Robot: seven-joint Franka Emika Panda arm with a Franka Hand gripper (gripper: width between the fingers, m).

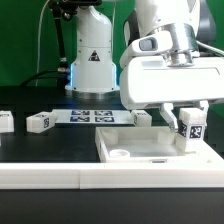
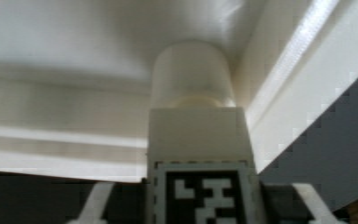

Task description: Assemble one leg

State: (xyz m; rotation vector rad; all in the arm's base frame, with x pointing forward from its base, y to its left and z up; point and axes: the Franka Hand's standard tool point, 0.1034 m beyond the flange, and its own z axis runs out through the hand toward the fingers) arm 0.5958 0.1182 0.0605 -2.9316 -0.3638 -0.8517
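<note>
In the exterior view my gripper (image 1: 190, 119) is shut on the leg (image 1: 191, 130), a small white block with a black-and-white tag. It holds the leg upright over the right near corner of the white tabletop tray (image 1: 140, 159), with its lower end at or near the tray. In the wrist view the leg (image 2: 201, 110) runs from between my fingers (image 2: 101, 203) down to the tabletop's inner corner (image 2: 69, 110). Its tag faces the camera. The gripper (image 2: 202, 208) sits at the leg's tagged end. I cannot tell whether the leg's far end touches the tray.
The marker board (image 1: 88, 116) lies behind the tray. Two more tagged white legs (image 1: 39, 123) (image 1: 5, 120) lie at the exterior view's left, and another (image 1: 143, 118) is just behind the tray. The robot's white base (image 1: 92, 60) stands at the back.
</note>
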